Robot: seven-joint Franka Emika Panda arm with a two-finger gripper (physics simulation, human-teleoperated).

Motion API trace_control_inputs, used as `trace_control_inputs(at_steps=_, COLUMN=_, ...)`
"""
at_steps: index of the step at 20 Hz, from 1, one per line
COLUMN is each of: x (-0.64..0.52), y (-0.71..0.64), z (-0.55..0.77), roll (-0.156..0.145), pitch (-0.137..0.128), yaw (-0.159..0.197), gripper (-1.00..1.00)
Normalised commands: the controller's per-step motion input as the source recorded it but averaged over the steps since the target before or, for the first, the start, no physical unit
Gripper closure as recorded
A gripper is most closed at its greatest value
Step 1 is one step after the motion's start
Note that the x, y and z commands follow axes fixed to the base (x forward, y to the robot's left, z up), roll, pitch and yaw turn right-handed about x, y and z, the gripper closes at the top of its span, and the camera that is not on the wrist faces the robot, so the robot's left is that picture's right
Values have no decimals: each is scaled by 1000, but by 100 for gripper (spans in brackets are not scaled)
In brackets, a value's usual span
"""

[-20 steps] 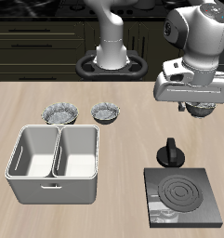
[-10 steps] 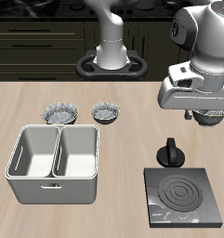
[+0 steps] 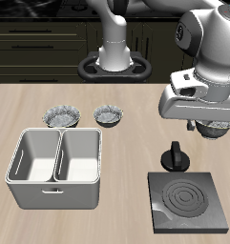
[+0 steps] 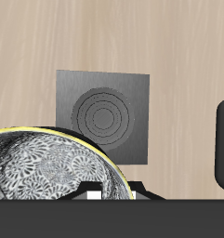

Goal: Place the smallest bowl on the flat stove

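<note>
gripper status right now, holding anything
Gripper: shut on the smallest bowl, held above the table, not yet over the flat stove.

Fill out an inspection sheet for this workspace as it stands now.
Surface: wooden table, bare between items.
Job's things: smallest bowl held at the claw, off the table, not yet on the flat stove; the stove's rings are uncovered.
Clutter: first wider bowl and second wider bowl side by side farther back; white bin in front of them, both compartments look empty.
Grippers: claw shut on the bowl, behind the stove.
Cables: nothing seen.
Surroundings: dark cabinets behind the table.
</note>
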Motion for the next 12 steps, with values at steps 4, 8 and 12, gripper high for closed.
trace_control_inputs(at_steps=4, x=350, y=-99, z=23, roll=-15, pitch=-10, yaw=10, gripper=100)
trace_control_inputs(at_steps=8, x=245, y=-131, z=-51, roll=-8, pitch=-4, yaw=15, gripper=100)
trace_control_inputs(at_steps=12, x=88, y=-29, z=-243, roll=8, pitch=27, yaw=10, gripper=100)
